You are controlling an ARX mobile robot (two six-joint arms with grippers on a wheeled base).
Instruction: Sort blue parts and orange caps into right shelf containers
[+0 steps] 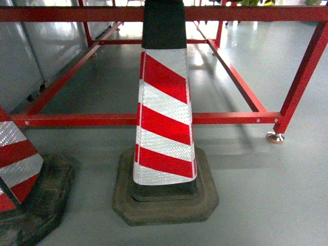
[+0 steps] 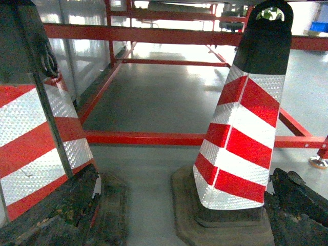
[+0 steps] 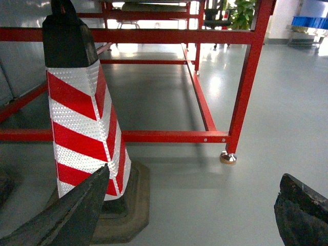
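- Two traffic cones fill the floor ahead: a red-and-white striped cone (image 1: 164,110) on a dark octagonal base dead centre, and a second cone (image 1: 18,169) cut off at the left edge. Behind them runs the red steel frame (image 1: 154,119) of a table, on a grey floor (image 1: 266,195).
- No blue parts, orange caps or shelf stand within reach, so I judge the step to be raising the body to see over the table; sorting has not begun. Far off in the right wrist view, something blue on a stand (image 3: 309,21) may be the right shelf containers, though too small to be sure.
- The next move calls for bringing the view up to the tabletop.
- The left gripper (image 2: 184,215) and right gripper (image 3: 189,215) both stand spread wide, fingers at the frame edges, holding and touching nothing.
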